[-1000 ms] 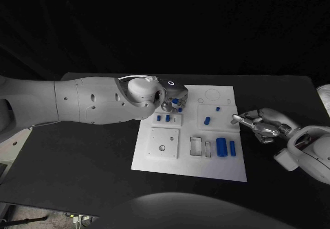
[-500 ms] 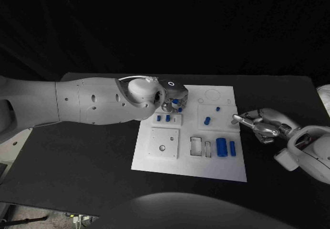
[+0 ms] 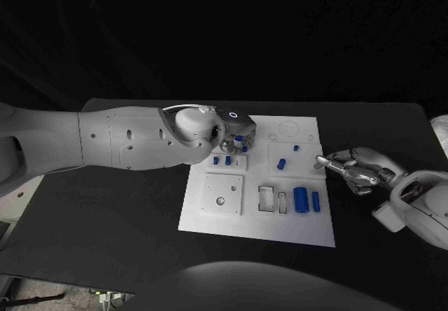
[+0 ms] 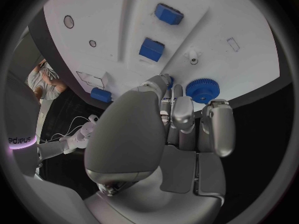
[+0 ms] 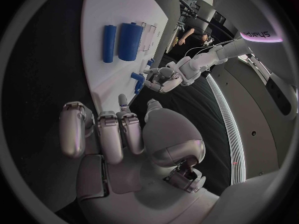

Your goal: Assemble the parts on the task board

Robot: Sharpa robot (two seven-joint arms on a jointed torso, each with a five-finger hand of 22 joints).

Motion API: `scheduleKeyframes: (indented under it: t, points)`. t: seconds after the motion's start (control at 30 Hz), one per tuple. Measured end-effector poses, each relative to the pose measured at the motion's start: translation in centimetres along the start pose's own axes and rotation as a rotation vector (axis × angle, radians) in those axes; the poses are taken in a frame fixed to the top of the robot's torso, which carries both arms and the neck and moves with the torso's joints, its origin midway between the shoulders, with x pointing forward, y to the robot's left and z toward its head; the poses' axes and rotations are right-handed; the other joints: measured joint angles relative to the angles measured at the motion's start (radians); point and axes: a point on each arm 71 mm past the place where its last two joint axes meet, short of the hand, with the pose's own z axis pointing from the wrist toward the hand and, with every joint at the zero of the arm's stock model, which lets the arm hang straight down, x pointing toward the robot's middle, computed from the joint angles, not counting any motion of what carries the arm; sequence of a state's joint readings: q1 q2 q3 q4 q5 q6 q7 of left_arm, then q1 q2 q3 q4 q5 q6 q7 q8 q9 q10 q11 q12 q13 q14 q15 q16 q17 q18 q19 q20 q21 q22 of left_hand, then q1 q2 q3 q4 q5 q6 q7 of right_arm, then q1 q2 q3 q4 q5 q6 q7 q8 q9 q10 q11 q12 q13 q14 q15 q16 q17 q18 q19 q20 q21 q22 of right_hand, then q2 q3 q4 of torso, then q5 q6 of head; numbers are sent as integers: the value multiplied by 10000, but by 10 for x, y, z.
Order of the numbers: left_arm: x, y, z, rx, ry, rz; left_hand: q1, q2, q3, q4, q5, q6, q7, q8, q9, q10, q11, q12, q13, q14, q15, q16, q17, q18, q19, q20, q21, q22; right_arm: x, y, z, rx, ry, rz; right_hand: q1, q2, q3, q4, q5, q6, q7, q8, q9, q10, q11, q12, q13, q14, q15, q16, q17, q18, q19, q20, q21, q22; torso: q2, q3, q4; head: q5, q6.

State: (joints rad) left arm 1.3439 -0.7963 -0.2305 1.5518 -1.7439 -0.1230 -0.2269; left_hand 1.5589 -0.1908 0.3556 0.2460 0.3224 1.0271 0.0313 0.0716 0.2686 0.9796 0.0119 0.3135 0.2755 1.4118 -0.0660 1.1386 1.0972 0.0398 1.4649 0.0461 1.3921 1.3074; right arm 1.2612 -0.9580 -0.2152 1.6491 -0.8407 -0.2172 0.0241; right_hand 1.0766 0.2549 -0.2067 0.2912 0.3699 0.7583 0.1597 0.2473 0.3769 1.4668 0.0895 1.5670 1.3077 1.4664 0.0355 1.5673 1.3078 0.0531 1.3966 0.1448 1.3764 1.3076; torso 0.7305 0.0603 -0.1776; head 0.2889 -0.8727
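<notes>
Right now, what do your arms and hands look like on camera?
Both arms are smooth white shells. The left arm has small dark holes, a thin cable and a glowing ring at its wrist. The left hand and right hand are silver metal with segmented fingers.

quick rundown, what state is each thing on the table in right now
task board: flat on the black table
left hand: over the board's far end, fingers by a blue gear; a grip cannot be told
right hand: beside the board's right edge, fingers apart, holding nothing
large blue cylinder: lying on the board
slim blue cylinder: lying beside it
</notes>
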Motion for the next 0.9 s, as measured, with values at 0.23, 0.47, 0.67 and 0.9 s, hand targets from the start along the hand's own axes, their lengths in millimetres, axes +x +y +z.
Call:
scheduleKeyframes:
  t: [0.23, 0.47, 0.67, 0.9]
  points:
    - [2, 0, 1, -6, 17, -15, 31, 31, 25, -25, 0, 58, 59, 25, -9, 0, 0, 0, -1, -36, -36, 0, -71, 0, 0, 0, 0, 0, 0, 0, 0, 20, 10, 1, 0, 0, 0, 0, 0, 0, 0, 0, 1, 0, 0, 0, 0, 0, 0, 0, -1, 0, 0, 0, 0, 0, 2, 1, 2, -9, 0]
    - [2, -2, 2, 37, -79, -57, 94, 94, 97, -97, -43, 270, 94, 193, 4, -1, 1, 118, 38, -71, 0, -43, -147, 0, 0, 0, -59, 0, 1, 0, 1, 22, 33, -1, 0, 0, 0, 0, 0, 0, 0, 0, 1, 0, 0, 0, 0, 0, 0, 0, -1, 0, 0, 0, 0, -1, 1, 5, 7, 20, 0]
    - [3, -2, 2, 42, -128, -72, 93, 93, 115, -116, -206, 306, 131, 195, 4, -1, 1, 177, 68, -144, -2, -159, -298, 0, 0, 0, -139, 0, 0, 0, 1, 35, 34, -6, 0, 0, 0, 0, 0, 0, 0, 0, 1, 0, 0, 0, 0, 0, 0, 0, -2, 0, 0, 0, 0, -2, -7, 4, 7, 55, 0]
    - [4, -2, 3, 58, -100, -80, 52, 133, 117, -177, -264, 343, 94, 244, 4, -1, 0, 181, 89, -180, -37, -143, -278, 0, 0, 0, -168, 0, 1, 0, 2, 39, 46, -9, 0, 0, 0, 0, 0, 0, 0, 0, 1, 0, 0, 0, 0, 0, 0, 0, -2, 0, 0, 0, 0, -2, -8, 6, 12, 72, 0]
